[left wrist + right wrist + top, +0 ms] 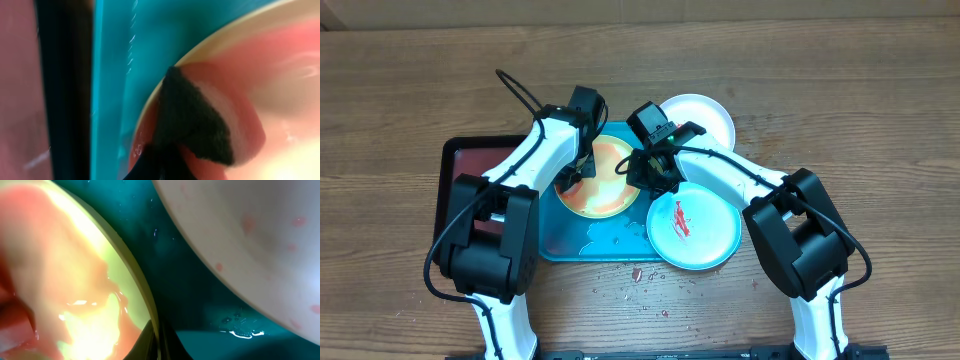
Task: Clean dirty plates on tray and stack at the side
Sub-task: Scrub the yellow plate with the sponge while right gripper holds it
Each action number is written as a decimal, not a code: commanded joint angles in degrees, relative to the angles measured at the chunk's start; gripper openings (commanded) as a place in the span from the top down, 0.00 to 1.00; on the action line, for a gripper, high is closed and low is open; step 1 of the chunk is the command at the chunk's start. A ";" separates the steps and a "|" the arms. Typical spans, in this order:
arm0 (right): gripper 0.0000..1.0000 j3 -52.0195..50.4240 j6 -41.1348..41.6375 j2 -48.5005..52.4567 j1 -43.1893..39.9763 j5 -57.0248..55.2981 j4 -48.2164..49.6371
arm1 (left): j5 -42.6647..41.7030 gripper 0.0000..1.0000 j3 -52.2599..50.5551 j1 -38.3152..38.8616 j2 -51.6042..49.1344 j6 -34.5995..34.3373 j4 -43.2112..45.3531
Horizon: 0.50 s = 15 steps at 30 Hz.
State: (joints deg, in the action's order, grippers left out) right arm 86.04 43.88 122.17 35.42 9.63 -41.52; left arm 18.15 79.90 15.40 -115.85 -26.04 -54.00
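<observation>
The yellow-green plate (605,180), smeared with orange-red sauce, lies on the turquoise tray (570,245). My left gripper (570,180) is shut on a dark sponge (192,120) and presses it on the plate's left part (280,60). My right gripper (642,172) is shut on the plate's right rim, one finger on each side of the rim (160,340). The plate's sauced inside fills the left of the right wrist view (75,280). The pale aqua plate (695,230) with a red smear overlaps the tray's right corner. The white plate (710,115) lies behind the tray on the table.
A dark red tray (470,165) with a black rim (62,90) adjoins the turquoise tray's left side. Water drops lie on the turquoise tray's front (610,235). Red crumbs are scattered on the wooden table (640,280) in front of the tray.
</observation>
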 commanded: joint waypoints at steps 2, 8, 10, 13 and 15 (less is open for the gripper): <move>0.96 -0.57 0.66 1.29 -0.98 -3.54 -0.79 | -12.83 0.96 -1.09 -0.55 -1.14 6.86 -5.66; 0.96 -0.57 0.68 1.29 -0.98 -3.50 -0.74 | -45.31 0.96 -1.09 -0.33 -1.14 31.85 -5.86; 0.96 -0.57 0.68 1.29 -0.98 -3.50 -0.76 | -45.79 0.96 -1.09 -0.33 -1.14 32.48 -4.15; 0.96 -0.57 0.68 1.29 -0.98 -3.50 -0.83 | -45.66 0.96 -1.09 -0.33 -1.14 32.37 -0.04; 0.96 -0.57 0.68 1.29 -0.98 -3.48 -0.85 | -45.42 0.96 -1.09 -0.33 -1.14 32.22 3.58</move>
State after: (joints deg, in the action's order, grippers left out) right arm 86.04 43.88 122.17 35.29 9.58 -41.67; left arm -20.36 79.35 14.44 -115.85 1.76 -54.52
